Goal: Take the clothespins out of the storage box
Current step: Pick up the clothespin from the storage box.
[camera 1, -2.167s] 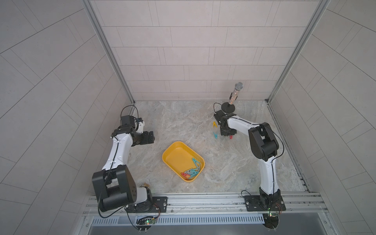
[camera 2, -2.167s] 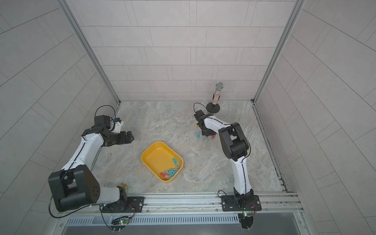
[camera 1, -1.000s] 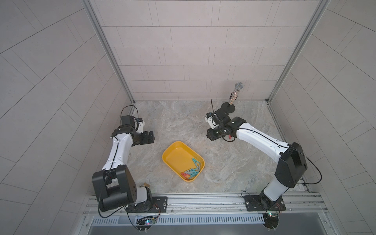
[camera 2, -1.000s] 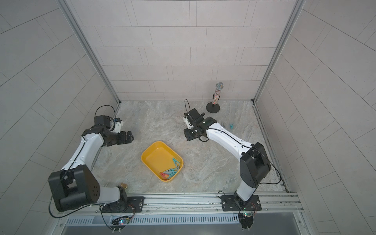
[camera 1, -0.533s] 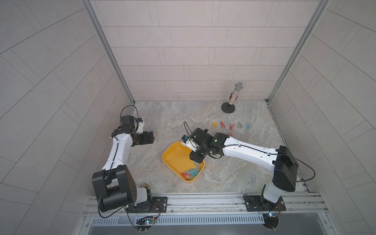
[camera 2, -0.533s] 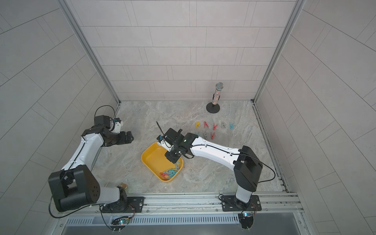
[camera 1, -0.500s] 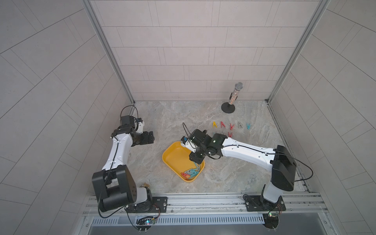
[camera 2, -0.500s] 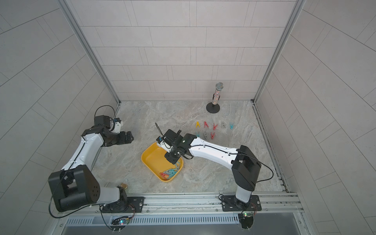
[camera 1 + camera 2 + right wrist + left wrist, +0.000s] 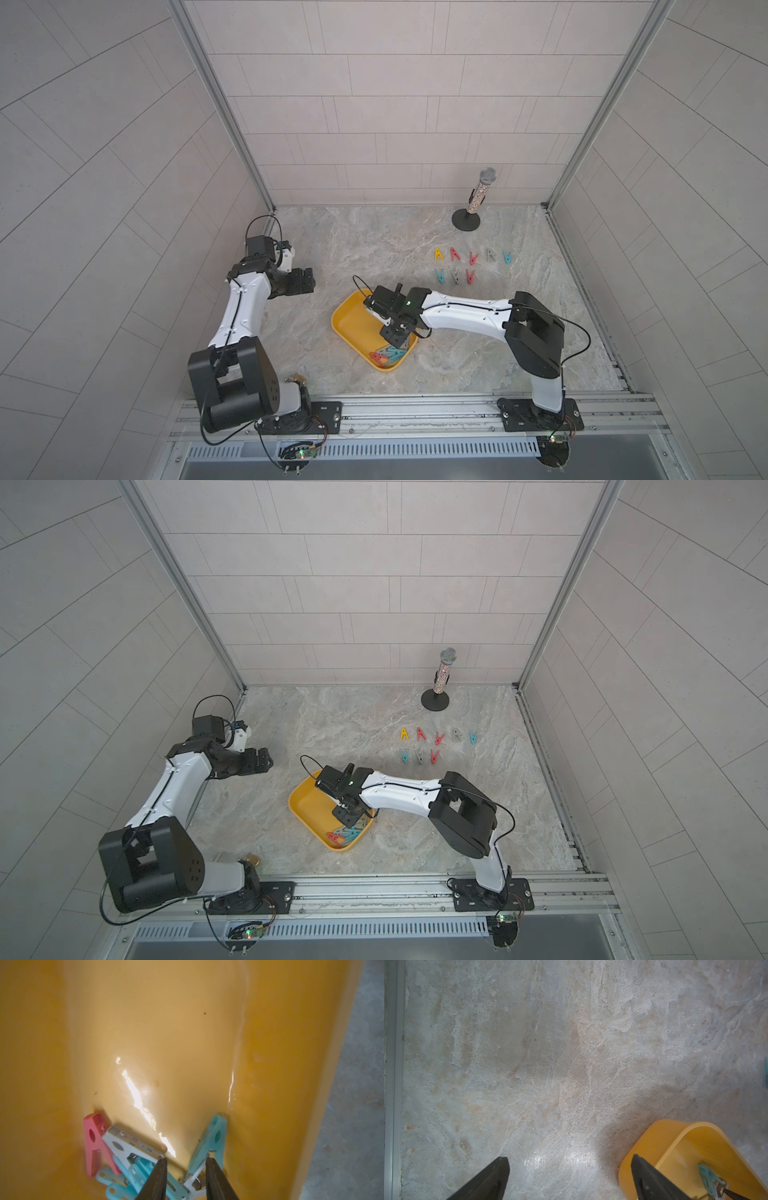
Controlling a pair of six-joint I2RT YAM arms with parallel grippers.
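Clothespins [image 9: 128,1147], teal, red, grey, heaped in storage box [image 9: 166,1022], right tool [image 9: 186,1159] slightly spread over them, left tool [image 9: 569,1157] wide

Marble tabletop [image 9: 550,1053], left gripper [image 9: 570,1158] fingers [image 9: 492,1178] spread wide, yellow storage box [image 9: 675,1132] corner, teal clothespin [image 9: 707,1176] inside

Yellow storage box [image 9: 353,322], teal, red and grey clothespins [image 9: 388,356], glittery microphone [image 9: 478,194], grey-beige marbled tabletop [image 9: 374,245].
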